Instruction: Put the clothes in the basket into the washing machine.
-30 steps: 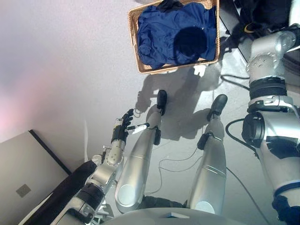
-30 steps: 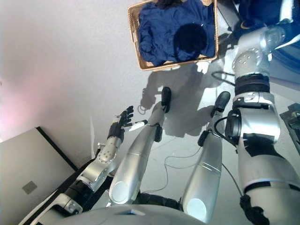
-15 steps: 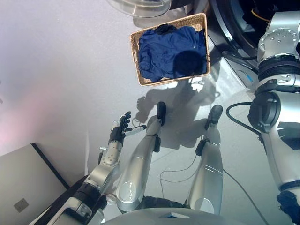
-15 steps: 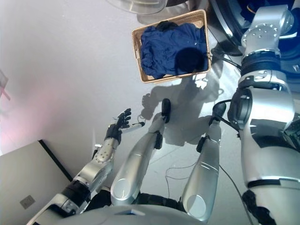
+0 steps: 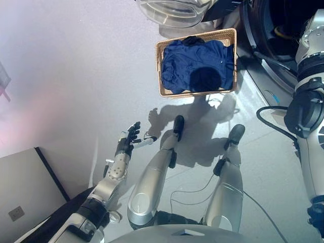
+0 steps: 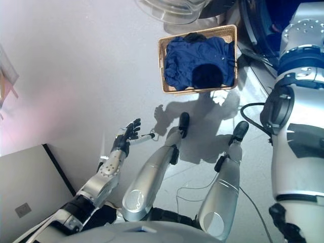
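Note:
A woven basket [image 5: 160, 71] stands on the floor ahead, filled with dark blue clothes [image 5: 195, 63] and a black piece at its far edge. Just beyond it lies the washing machine's clear round door [image 5: 174, 10], swung open, and to its right the dark drum opening [image 5: 273, 25]. Something blue [image 6: 271, 12] shows inside that opening. My left hand [image 5: 126, 143] hangs low at the left, far short of the basket, its fingers straight and holding nothing. My right arm [image 5: 311, 101] rises along the right edge; its hand is outside both views.
A grey flat panel with a dark edge [image 5: 20, 192] lies at the lower left. The washing machine's front [image 5: 263, 66] runs along the right of the basket. Pale floor spreads to the left of the basket.
The whole picture has shifted: the camera has tilted up, so the basket sits lower and the machine's door and drum have come into view. The left hand stays as it was.

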{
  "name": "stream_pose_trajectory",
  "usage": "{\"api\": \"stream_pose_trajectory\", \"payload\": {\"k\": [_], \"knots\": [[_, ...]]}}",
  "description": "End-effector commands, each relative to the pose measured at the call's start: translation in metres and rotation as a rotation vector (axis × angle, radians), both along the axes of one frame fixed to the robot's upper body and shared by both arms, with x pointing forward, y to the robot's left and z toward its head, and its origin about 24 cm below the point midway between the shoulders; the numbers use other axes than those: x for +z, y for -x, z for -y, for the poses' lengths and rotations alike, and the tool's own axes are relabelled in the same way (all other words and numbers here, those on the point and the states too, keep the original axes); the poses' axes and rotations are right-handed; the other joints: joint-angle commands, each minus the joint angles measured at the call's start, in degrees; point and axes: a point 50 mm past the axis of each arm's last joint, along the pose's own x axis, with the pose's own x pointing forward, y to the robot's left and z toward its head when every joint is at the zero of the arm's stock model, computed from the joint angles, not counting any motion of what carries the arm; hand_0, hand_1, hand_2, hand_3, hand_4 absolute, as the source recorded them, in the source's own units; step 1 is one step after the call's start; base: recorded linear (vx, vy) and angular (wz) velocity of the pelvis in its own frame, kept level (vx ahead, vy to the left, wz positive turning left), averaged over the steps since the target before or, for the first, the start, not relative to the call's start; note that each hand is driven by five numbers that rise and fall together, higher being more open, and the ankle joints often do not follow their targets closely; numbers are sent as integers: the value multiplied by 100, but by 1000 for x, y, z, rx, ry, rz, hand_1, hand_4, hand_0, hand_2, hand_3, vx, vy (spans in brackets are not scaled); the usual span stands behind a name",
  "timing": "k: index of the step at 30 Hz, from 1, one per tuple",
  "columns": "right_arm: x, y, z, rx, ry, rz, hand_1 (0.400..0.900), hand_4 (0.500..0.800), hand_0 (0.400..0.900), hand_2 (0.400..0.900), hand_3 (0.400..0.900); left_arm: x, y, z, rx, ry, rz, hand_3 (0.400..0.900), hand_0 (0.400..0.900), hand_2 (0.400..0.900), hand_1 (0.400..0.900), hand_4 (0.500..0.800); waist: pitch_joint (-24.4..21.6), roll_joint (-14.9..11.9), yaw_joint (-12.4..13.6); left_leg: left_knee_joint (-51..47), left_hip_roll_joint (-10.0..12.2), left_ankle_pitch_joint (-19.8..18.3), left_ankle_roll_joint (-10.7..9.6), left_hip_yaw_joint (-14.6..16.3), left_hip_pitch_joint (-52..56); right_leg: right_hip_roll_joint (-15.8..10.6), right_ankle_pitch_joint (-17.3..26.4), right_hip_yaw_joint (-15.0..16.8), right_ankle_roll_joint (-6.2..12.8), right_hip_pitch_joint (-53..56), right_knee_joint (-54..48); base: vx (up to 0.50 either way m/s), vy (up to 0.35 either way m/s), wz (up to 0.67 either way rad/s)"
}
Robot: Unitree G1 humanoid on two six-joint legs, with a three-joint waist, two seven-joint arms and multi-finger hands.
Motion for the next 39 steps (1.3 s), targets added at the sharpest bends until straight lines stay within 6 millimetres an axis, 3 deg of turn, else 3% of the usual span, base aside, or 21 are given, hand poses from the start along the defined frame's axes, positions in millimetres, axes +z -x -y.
{"api": "stream_pose_trajectory", "payload": {"k": [1,4,10,18,22,26,32,33,34,35,36,37,38,39], "knots": [[17,10,6,-80,146,58,900,800,900,900,900,-17,20,-11,18,-35,-67,900,900,900,900,800,-818,232,4,319,-171,-861,-156,-210,-111,13,-442,-137,206,-38,382,0,0,0],[15,8,0,-78,114,82,900,800,900,900,900,-17,21,-11,15,-35,-71,900,900,900,900,800,-801,216,-15,315,-163,-855,-158,-220,-106,31,-434,-136,196,-24,361,0,0,0],[5,-4,-38,-20,97,162,900,800,900,900,900,-17,19,-9,34,-26,-70,900,900,900,900,800,-733,143,-97,365,-142,-861,-154,-204,-106,65,-434,-78,159,-41,409,-8,14,-4],[-27,-13,-91,26,209,38,900,800,900,900,900,-16,18,-7,72,-18,-67,900,900,900,900,800,-622,-15,-264,452,-100,-897,-142,-154,-28,133,-424,-61,102,68,428,-10,13,-6],[-72,-13,-123,105,301,-21,900,800,900,900,900,-13,18,-6,92,-10,-54,900,900,900,900,800,-558,-127,-383,511,-66,-926,-129,-137,78,148,-415,-68,73,182,457,-1,9,-9],[-133,-6,-133,172,488,-181,900,800,900,900,900,-12,22,-9,115,1,-40,900,900,900,900,800,-493,-221,-489,523,-33,-937,-118,-137,250,175,-425,-108,55,385,470,-3,-1,-5],[-216,11,-123,244,751,-523,900,800,900,900,900,-16,27,-15,148,-19,-47,900,900,900,900,800,-520,-359,-623,430,31,-948,-113,-113,564,243,-400,-161,52,676,370,27,-3,-9],[-246,19,-116,291,854,-669,900,800,900,900,900,-16,28,-17,154,-27,-45,900,900,900,900,800,-569,-401,-636,404,46,-965,-112,-98,694,257,-400,-174,60,815,335,37,-7,-7],[-246,20,-116,292,855,-670,900,800,900,900,900,-16,28,-17,154,-27,-46,900,900,900,900,800,-561,-396,-641,396,47,-964,-113,-102,714,259,-398,-179,60,837,326,62,-16,-10],[-267,30,-106,315,968,-771,900,800,900,900,900,-18,30,-22,162,-43,-48,900,900,900,900,800,-615,-441,-671,361,65,-985,-110,-91,855,283,-395,-191,72,976,276,40,-9,-5],[-267,30,-106,315,969,-772,900,800,900,900,900,-18,30,-22,162,-43,-49,900,900,900,900,800,-613,-437,-675,351,64,-981,-110,-95,868,284,-391,-196,73,991,265,85,-32,-6],[-300,44,-90,439,1042,-895,900,800,900,900,900,-20,31,-27,157,-55,-60,900,900,900,900,800,-697,-491,-666,272,83,-988,-120,-118,1063,310,-404,-224,87,1206,192,34,-20,1],[-300,43,-89,439,1043,-894,900,800,900,900,900,-20,31,-27,157,-54,-59,900,900,900,900,800,-701,-493,-676,246,72,-944,-116,-121,1053,301,-366,-229,86,1201,162,71,-52,3],[-318,54,-80,520,1055,-946,900,800,900,900,900,-25,34,-30,149,-66,-80,900,900,900,900,800,-748,-543,-670,175,93,-942,-129,-131,1188,318,-372,-270,95,1356,95,90,-76,8]]}}
